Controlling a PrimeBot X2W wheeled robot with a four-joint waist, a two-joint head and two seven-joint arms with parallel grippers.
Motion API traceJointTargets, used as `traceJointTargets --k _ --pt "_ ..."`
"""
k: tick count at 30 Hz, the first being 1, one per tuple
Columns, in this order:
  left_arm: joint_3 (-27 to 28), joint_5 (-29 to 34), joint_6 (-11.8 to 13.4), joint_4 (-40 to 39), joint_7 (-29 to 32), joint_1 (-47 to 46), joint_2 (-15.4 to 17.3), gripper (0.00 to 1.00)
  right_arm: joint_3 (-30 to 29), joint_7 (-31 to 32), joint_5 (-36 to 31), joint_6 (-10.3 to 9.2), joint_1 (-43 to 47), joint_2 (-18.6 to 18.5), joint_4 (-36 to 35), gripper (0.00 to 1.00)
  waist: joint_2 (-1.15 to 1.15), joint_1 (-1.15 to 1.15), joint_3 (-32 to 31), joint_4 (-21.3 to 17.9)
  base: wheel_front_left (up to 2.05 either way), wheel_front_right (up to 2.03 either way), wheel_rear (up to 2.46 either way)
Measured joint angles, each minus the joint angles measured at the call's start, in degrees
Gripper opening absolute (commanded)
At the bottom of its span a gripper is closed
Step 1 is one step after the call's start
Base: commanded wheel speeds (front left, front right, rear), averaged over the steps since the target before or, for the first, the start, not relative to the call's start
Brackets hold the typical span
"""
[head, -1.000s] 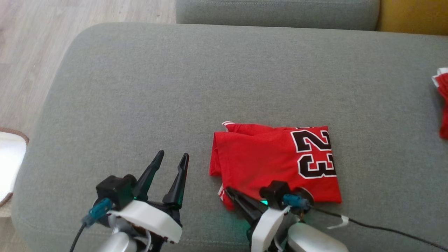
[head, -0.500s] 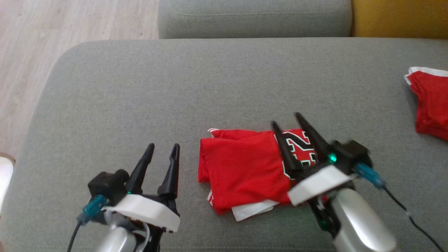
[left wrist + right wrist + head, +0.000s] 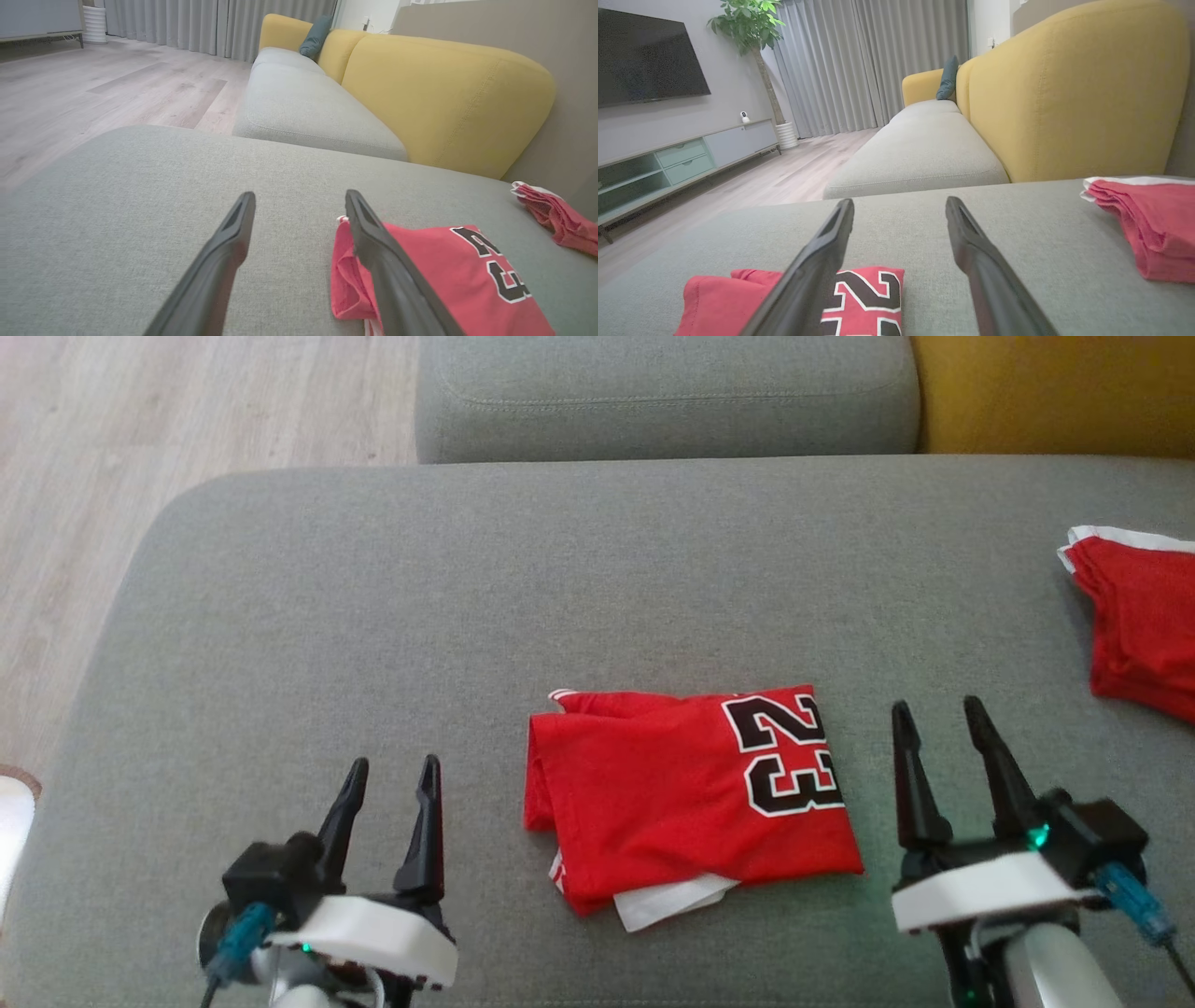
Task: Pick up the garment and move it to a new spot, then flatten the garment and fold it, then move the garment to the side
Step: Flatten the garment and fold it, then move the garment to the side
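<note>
Now our left gripper [image 3: 393, 763] and right gripper [image 3: 936, 705] stand wide, empty, flanking the garment [image 3: 672, 793]. Pinching one layer could undo our fold.

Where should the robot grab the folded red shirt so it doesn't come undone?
Likely the right edge by the "23" of the shirt, coming low from the right with the open right gripper beside it. That edge looks like one neat fold, so the layers pinch together. The left edge shows loose layers, and a white piece pokes out in front.
</note>
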Motion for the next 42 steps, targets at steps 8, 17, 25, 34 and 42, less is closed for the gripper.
traceJointTargets --k 8,17,25,34,42 --pt "2.4 3.2 -1.3 1.0 0.0 1.8 -1.3 1.0 -1.8 0.0 -0.4 0.0 2.2 0.3 -0.3 1.0 0.0 0.0 -0.4 0.1 0.0 0.0 0.0" --pt "4.7 5.2 -3.8 2.1 0.0 2.4 -3.2 1.0 -2.5 0.0 -0.4 0.0 2.2 0.3 0.6 1.0 0.0 0.0 -0.5 0.2 0.0 0.0 0.0" --pt "6.1 6.3 -4.8 2.6 0.0 2.4 -4.2 1.0 -3.4 0.7 -0.4 0.0 2.1 0.4 1.2 1.0 0.0 0.0 -0.3 0.3 0.0 0.0 0.0" --pt "7.4 7.7 -5.9 2.6 0.0 2.4 -5.5 1.0 -5.7 16.6 -1.9 0.0 -1.7 0.4 2.8 1.0 0.0 0.0 1.4 1.4 0.0 0.0 0.0" --pt "7.9 8.3 -7.3 3.1 0.0 1.3 -7.0 1.0 -0.7 36.8 4.2 0.0 -6.7 -5.5 3.3 1.0 0.0 0.0 4.3 3.6 0.0 0.0 0.0"
